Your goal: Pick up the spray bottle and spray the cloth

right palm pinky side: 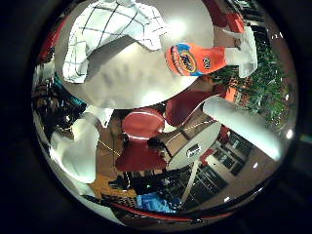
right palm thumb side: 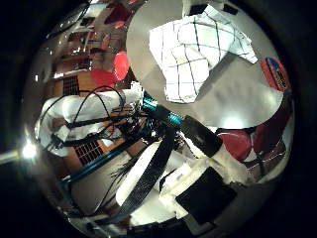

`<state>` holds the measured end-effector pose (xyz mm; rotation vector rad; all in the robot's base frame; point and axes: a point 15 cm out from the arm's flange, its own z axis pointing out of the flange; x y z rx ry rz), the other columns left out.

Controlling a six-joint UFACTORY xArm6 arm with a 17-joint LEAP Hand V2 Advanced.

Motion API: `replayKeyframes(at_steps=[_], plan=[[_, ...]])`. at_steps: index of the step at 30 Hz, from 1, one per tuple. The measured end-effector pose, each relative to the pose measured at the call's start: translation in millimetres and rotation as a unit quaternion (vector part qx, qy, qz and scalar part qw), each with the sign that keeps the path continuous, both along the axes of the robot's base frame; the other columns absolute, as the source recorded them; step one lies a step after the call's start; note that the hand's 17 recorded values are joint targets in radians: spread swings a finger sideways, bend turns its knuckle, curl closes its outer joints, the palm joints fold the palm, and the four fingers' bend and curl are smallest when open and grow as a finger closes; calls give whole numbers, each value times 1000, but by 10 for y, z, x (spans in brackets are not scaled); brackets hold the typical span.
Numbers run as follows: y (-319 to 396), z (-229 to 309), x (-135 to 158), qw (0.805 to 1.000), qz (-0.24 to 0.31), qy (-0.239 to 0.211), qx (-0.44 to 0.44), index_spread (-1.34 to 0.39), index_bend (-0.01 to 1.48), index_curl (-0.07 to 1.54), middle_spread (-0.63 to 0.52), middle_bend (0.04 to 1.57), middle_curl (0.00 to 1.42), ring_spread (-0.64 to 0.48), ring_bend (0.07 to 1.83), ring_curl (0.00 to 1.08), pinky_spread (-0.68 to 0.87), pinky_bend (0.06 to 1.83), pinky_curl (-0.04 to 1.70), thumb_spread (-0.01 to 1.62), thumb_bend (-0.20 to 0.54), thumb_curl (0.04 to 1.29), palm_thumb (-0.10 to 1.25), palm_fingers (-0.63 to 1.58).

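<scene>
Round pale table (right palm pinky side: pixel 146 83) seen from off past its edge. Orange spray bottle (right palm pinky side: pixel 195 59) standing upright on the table, white trigger head (right palm pinky side: pixel 246 48) seen against the background past the edge. Checked white cloth (right palm thumb side: pixel 193 54) crumpled on the same tabletop, apart from the bottle, with bare table between them. Only a sliver of the bottle's orange body showing in the thumb side view, at the table's far rim past the cloth.

Hand (right palm thumb side: pixel 198 163) off to the side of the table, not over the bottle, not touching it. White fingers (right palm pinky side: pixel 243 126) sticking out fairly straight, nothing between them, so relaxed and empty. Another white finger (right palm pinky side: pixel 78 146) poking in on the opposite side, also clear of everything. Bottle well apart from the fingertips, whole table edge in between.

Red chairs (right palm pinky side: pixel 144 124) down below the table, plus another round table (right palm pinky side: pixel 192 146) nearby. Green plants (right palm pinky side: pixel 265 83) beyond the bottle's trigger end.
</scene>
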<state>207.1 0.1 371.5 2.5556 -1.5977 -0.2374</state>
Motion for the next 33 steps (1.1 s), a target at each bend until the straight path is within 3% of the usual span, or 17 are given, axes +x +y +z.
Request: replayKeyframes(at_steps=[9,15,23,33], plan=[[-358,331,131,992,-82,-91,30,-373,172,310,9,218,343,219,196,222,466,285,290,1275,-12,274,781,305],[-563,638,268,972,-145,-161,95,-369,160,297,-2,221,345,214,218,233,478,305,291,1282,-23,252,659,332],[-997,956,461,912,-244,-268,193,-354,162,285,-3,234,347,209,272,244,493,345,290,1201,-22,246,536,362],[-1707,924,450,818,-338,-326,332,-309,149,272,5,262,354,213,343,248,509,407,282,1112,-20,272,522,358]])
